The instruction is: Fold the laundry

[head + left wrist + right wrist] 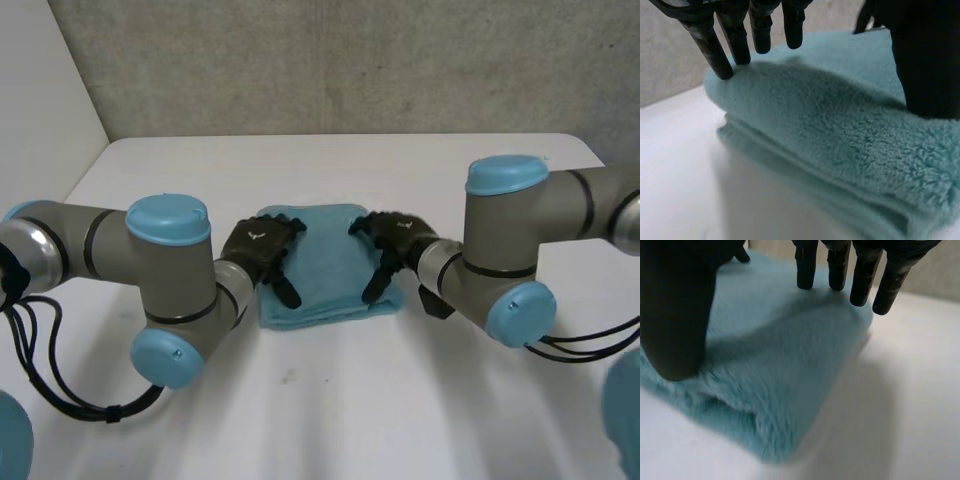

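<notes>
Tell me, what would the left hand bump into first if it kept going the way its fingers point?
Probably the folded blue towel: the left hand has its fingers pointing down at the towel's edge, seemingly touching it.

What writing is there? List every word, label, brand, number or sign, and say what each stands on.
No text can be read.
Left hand: a small pale mark on its back, too small to read.
Right hand: a like mark on its back, too small to read.
Towel: no label or print shows on it.
Table: no writing on it.
</notes>
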Action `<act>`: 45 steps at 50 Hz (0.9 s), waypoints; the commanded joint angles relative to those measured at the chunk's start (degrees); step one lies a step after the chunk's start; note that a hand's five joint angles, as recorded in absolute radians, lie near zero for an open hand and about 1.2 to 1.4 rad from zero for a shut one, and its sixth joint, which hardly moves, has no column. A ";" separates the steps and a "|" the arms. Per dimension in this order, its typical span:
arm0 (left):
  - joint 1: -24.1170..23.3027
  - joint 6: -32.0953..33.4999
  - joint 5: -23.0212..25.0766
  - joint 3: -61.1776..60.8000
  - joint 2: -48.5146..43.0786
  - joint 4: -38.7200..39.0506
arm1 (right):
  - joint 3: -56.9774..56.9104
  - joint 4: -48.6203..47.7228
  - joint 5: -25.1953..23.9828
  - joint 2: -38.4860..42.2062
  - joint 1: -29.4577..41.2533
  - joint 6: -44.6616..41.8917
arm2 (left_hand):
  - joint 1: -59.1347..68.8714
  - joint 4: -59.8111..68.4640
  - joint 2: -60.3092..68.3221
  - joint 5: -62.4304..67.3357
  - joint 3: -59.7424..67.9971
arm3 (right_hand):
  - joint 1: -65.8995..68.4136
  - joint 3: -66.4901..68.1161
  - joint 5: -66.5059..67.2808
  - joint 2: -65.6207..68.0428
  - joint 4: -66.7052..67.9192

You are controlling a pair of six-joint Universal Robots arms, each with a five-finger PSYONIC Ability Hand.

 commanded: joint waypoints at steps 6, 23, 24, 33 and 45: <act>1.15 0.54 -0.73 -0.41 10.34 -5.82 | -7.78 7.92 -0.06 -4.10 -0.32 -1.50 | 2.17 1.75 1.87 1.00 1.17 | -1.94 -2.31 -3.62 -2.77 -3.44; 10.11 -1.30 0.68 6.27 37.50 -25.24 | 11.18 2.56 11.55 -40.57 -11.39 -2.28 | -0.18 -0.61 -0.49 -1.35 -1.19 | -1.94 -2.31 -3.62 -2.77 -3.44; 10.29 -1.48 1.12 5.84 38.20 -25.51 | 12.16 2.47 11.55 -41.37 -11.75 -2.64 | -0.18 -0.61 -0.49 -1.35 -1.19 | -1.94 -2.31 -3.62 -2.77 -3.44; 10.29 -5.96 3.76 3.02 40.59 -25.69 | 15.51 2.47 11.81 -43.40 -12.54 -5.54 | 0.15 -0.27 -0.15 -1.01 -0.85 | -1.94 -2.31 -3.62 -2.77 -3.44; 10.64 -5.96 3.67 0.03 41.46 -23.49 | 16.65 2.20 11.81 -43.58 -11.75 -6.24 | -0.01 -0.44 -0.32 -1.18 -1.02 | -1.94 -2.31 -3.62 -2.77 -3.44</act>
